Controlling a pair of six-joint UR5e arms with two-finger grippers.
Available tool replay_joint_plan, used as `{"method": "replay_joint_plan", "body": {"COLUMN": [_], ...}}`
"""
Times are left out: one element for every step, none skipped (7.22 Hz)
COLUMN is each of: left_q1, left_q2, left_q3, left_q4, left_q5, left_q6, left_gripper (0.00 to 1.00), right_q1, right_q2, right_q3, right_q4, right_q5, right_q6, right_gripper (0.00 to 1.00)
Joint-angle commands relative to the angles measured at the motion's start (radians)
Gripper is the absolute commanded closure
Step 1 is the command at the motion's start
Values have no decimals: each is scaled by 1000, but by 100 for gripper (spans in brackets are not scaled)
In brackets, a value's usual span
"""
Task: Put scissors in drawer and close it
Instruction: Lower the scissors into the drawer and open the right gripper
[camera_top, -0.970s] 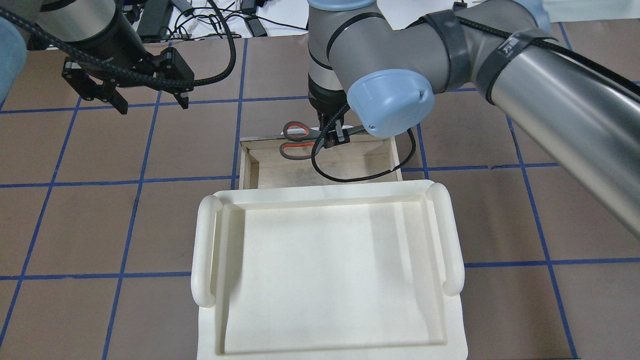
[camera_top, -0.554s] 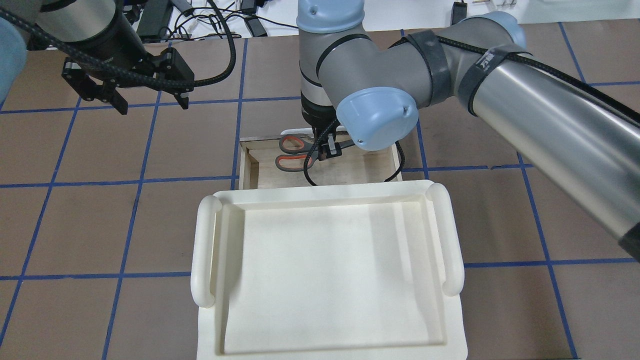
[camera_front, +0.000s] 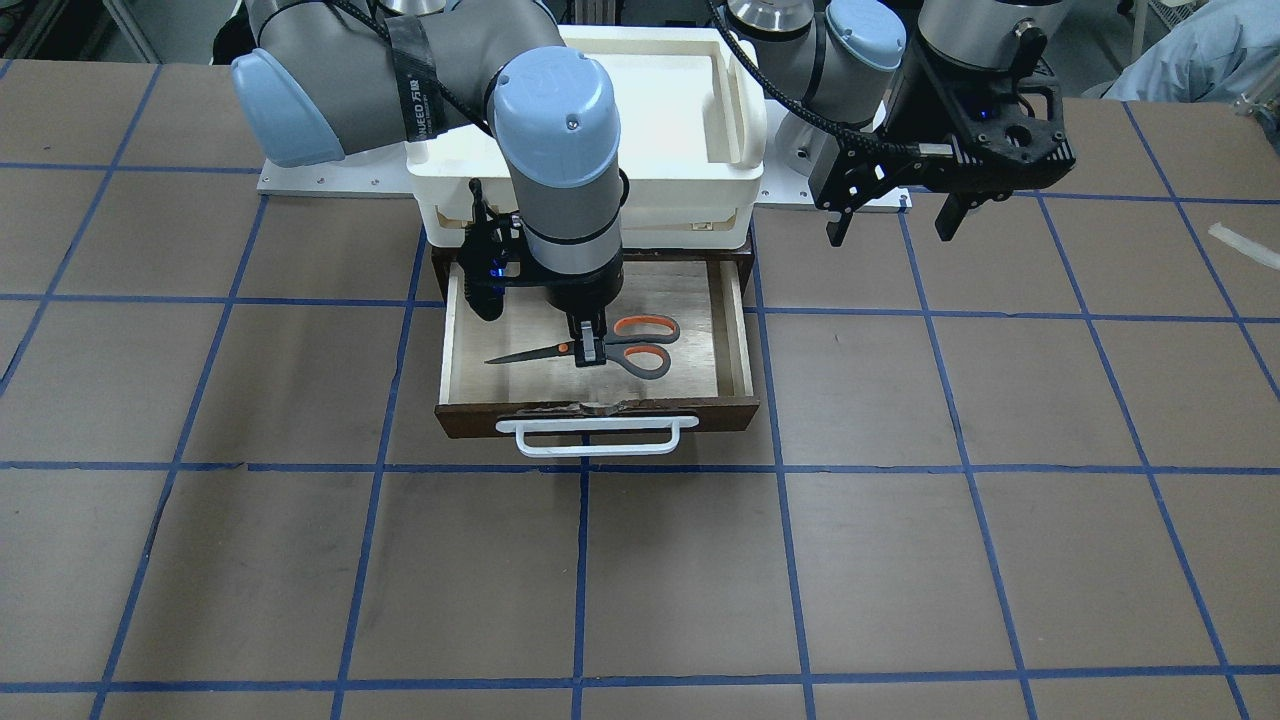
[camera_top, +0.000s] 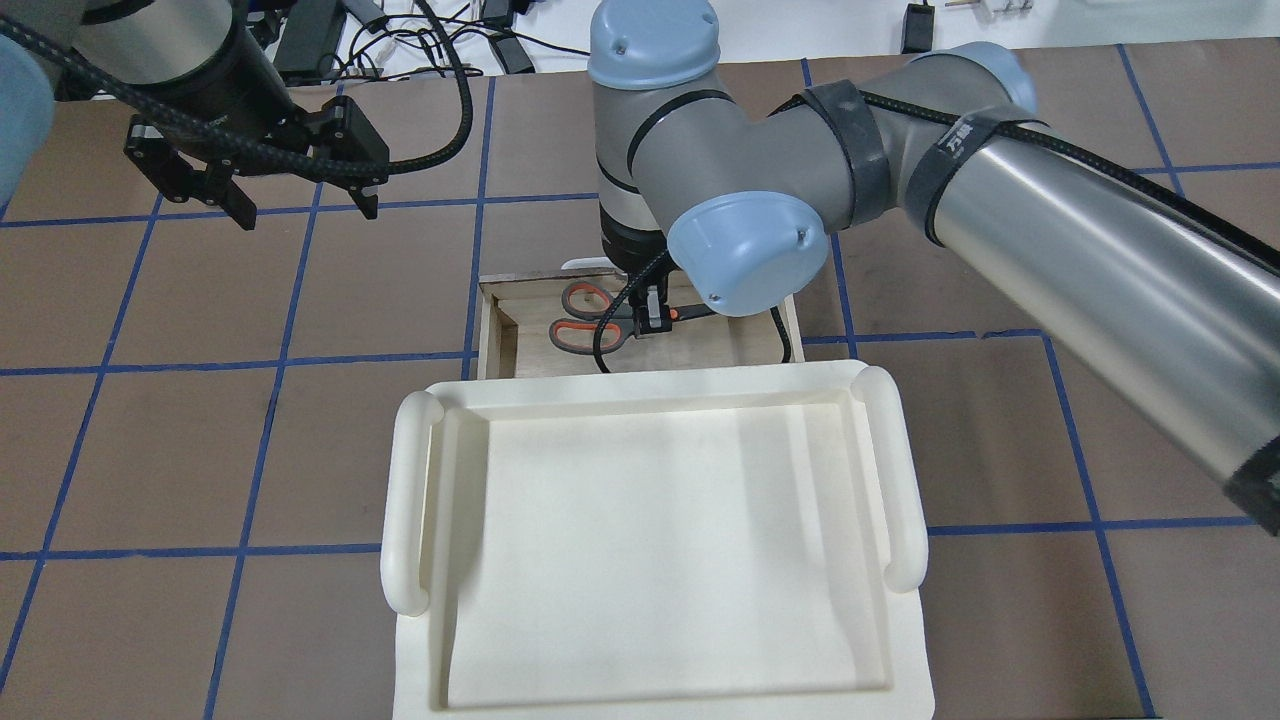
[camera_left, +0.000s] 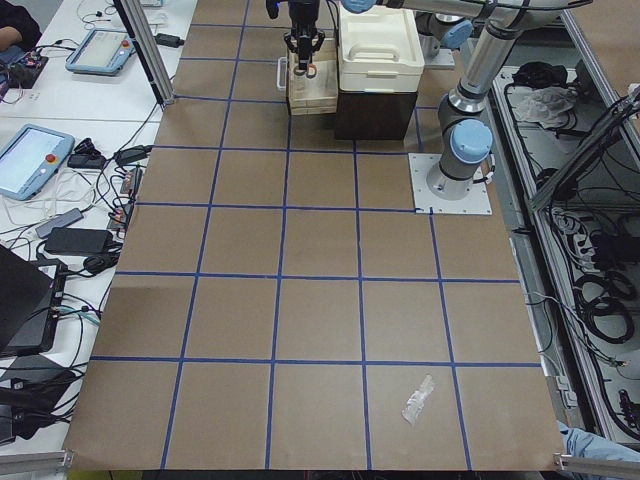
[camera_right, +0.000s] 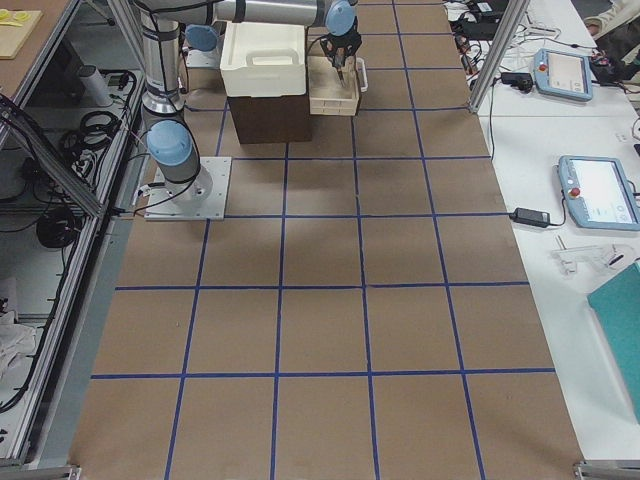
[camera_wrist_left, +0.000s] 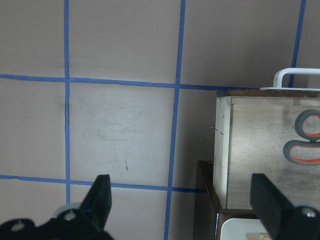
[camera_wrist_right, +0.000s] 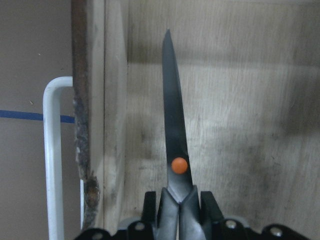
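The drawer (camera_front: 470, 418) is pulled out, with a dark brown front, white bar handle (camera_front: 598, 437) and pale plywood floor (camera_top: 510, 345). My right gripper (camera_front: 590, 352) (camera_top: 650, 315) reaches straight down into it and is shut on the scissors (camera_front: 645, 345) (camera_top: 575, 335) just behind the orange pivot. In the right wrist view the dark blades (camera_wrist_right: 172, 125) point along the drawer floor (camera_wrist_right: 240, 125), beside the front wall. I cannot tell whether the scissors touch the floor. My left gripper (camera_front: 890, 215) (camera_top: 300, 215) (camera_wrist_left: 182, 200) is open and empty above the table beside the drawer (camera_wrist_left: 260, 150).
A cream-white plastic tray (camera_top: 900, 470) (camera_front: 740, 110) with side handles sits on top of the dark cabinet that holds the drawer. The brown table (camera_front: 900, 550) carries a blue tape grid. Cables and devices lie beyond its far edge (camera_top: 400, 40).
My right gripper has carried the scissors from above the drawer's front edge back and down into the drawer. The left arm has not moved.
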Motion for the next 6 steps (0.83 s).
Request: {"method": "replay_joint_plan", "body": {"left_q1": [0, 0, 0, 0, 0, 0], "left_q2": [2, -3, -2, -6, -6, -11], "left_q3": [-2, -2, -2, -2, -2, -2], "left_q4": [-4, -1, 3, 5, 5, 5], "left_q5": [1, 0, 0, -2, -3, -3], "left_q6": [0, 0, 0, 0, 0, 0], "left_gripper": [0, 0, 0, 0, 0, 0], "right_q1": [15, 15, 18, 17, 18, 18], "right_q2": [2, 0, 3, 8, 20, 31], "right_q3": [36, 38, 44, 50, 52, 52], "right_q4": [-7, -7, -6, -9, -9, -21], "right_q5": [-2, -1, -1, -1, -2, -2], "right_q6": [0, 0, -5, -14, -16, -16], "right_gripper": [95, 95, 94, 94, 92, 92]}}
